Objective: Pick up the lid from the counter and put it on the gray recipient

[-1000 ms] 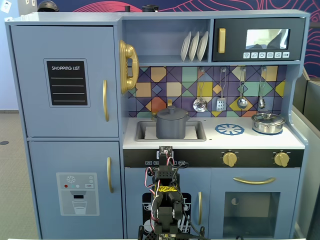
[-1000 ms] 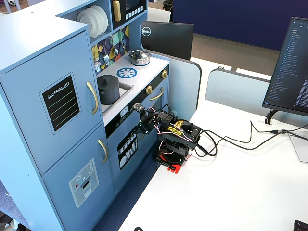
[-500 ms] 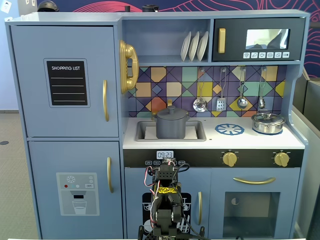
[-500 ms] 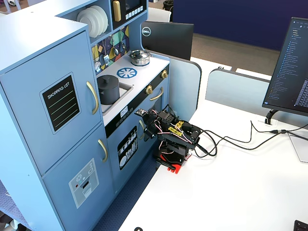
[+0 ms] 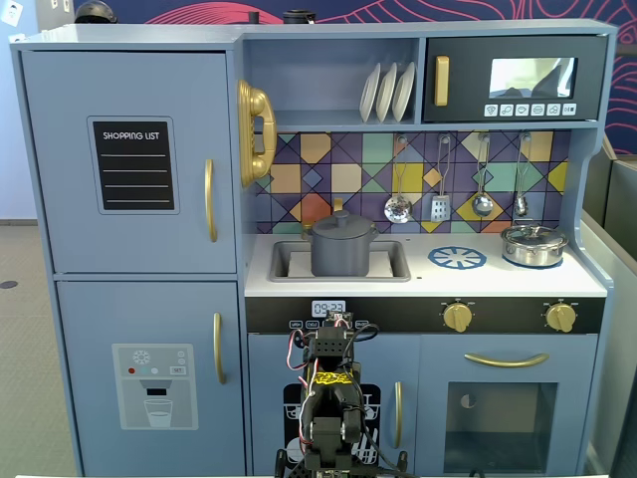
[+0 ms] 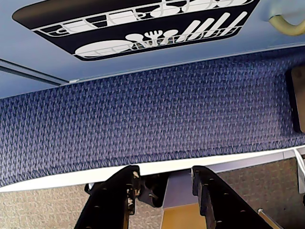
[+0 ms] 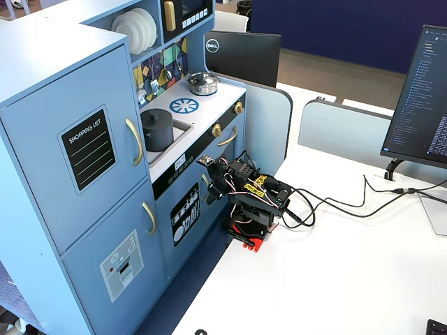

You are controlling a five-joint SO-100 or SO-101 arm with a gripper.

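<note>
The tall dark-gray pot (image 5: 343,259) stands in the sink of the toy kitchen, also in the other fixed view (image 7: 158,136). The flat dark-gray lid (image 5: 343,226) with its small knob rests on top of the pot, seen too in the other fixed view (image 7: 156,114). My arm (image 5: 333,398) is folded low on the white table in front of the kitchen, well below and away from the pot. My gripper (image 6: 164,174) points down past the table edge toward the blue carpet. Its jaws stand apart with nothing between them. It shows dimly in a fixed view (image 7: 211,187).
A shiny silver pot (image 5: 533,245) with its own lid sits at the counter's right. A blue-and-white burner circle (image 5: 457,258) lies between it and the sink (image 5: 393,263). Cables (image 7: 335,204) and a monitor (image 7: 422,98) occupy the white table.
</note>
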